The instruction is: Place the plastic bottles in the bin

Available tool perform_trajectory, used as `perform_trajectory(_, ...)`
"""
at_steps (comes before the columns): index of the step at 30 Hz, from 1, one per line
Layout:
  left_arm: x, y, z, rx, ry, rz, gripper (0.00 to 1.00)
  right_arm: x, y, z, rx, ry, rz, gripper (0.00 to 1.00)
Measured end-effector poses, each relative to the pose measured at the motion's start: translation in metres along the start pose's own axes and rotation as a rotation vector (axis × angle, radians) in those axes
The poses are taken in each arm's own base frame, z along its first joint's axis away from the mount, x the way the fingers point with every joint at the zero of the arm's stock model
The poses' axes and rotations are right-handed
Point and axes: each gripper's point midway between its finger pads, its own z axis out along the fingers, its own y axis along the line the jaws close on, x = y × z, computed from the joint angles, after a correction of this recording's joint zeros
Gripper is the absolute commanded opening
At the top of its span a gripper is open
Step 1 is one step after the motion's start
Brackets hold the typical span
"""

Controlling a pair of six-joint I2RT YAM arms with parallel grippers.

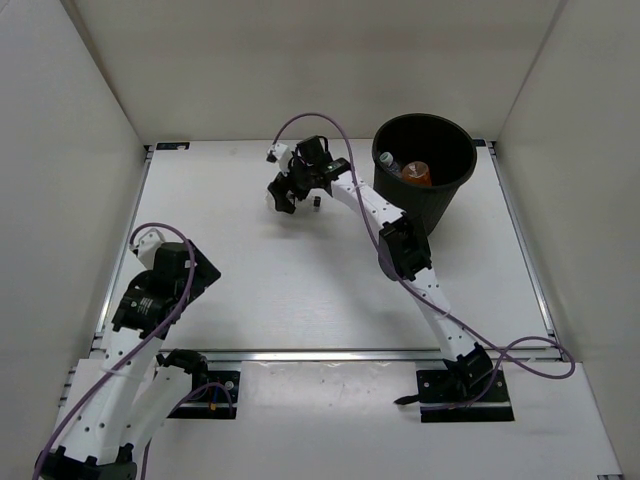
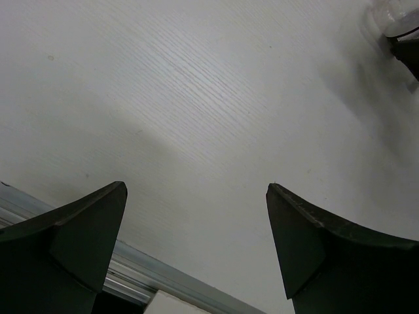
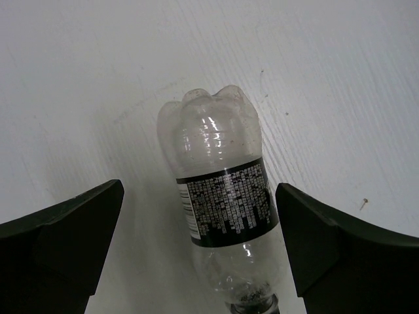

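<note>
Plastic bottles (image 1: pixel 417 173) are partly cleared, judging by where they lie. Nearest, the left end effector (image 2: pixel 196 190) hangs over the bare white worktop (image 2: pixel 196 98), fingers spread wide with nothing between them. Farther out, the right end effector (image 3: pixel 200 188) is also fully spread. It straddles a clear plastic bottle with a dark printed label (image 3: pixel 222 216) that lies on its side on the worktop. The fingers stand apart from it on both sides, so it is not yet gripped. At the far right, the tall round black plastic bin (image 1: pixel 445 200) holds at least an orange-filled bottle (image 1: pixel 417 173) and a clear one (image 1: pixel 387 160). The rest of its inside is hidden. The dark-label bottle looks like the only one left out.
</note>
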Motion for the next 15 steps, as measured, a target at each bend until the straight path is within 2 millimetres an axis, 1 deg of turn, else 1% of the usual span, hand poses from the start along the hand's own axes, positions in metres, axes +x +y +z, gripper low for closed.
perform_trajectory(4, -0.001, 0.0, -0.002, 0.006, -0.006, -0.005, 0.99, 0.014, -0.003, 0.012, 0.042, 0.036, 0.011, 0.97)
perform_trajectory(5, -0.001, 0.0, -0.002, 0.009, -0.009, -0.006, 0.99, 0.018, -0.004, 0.013, 0.052, 0.046, 0.014, 0.89)
perform_trajectory(6, -0.002, 0.001, -0.003, 0.01, -0.011, -0.007, 0.99, 0.023, -0.005, 0.015, 0.057, 0.057, 0.021, 0.66)
perform_trajectory(7, -0.002, 0.001, -0.004, 0.012, -0.013, -0.008, 0.98, 0.025, -0.006, 0.016, 0.061, 0.063, 0.019, 0.54)
perform_trajectory(8, -0.002, 0.001, -0.005, 0.012, -0.016, -0.008, 0.99, 0.028, -0.006, 0.017, 0.064, 0.07, 0.032, 0.39)
perform_trajectory(9, -0.003, 0.002, -0.006, 0.013, -0.019, -0.008, 0.98, 0.031, -0.007, 0.017, 0.076, 0.081, 0.036, 0.31)
perform_trajectory(11, -0.005, 0.002, -0.009, 0.017, -0.028, -0.008, 0.99, 0.031, -0.011, 0.015, 0.102, 0.09, 0.038, 0.25)
perform_trajectory(15, -0.011, 0.002, -0.016, 0.027, -0.048, -0.012, 0.99, 0.031, -0.012, 0.012, 0.129, 0.114, 0.034, 0.23)
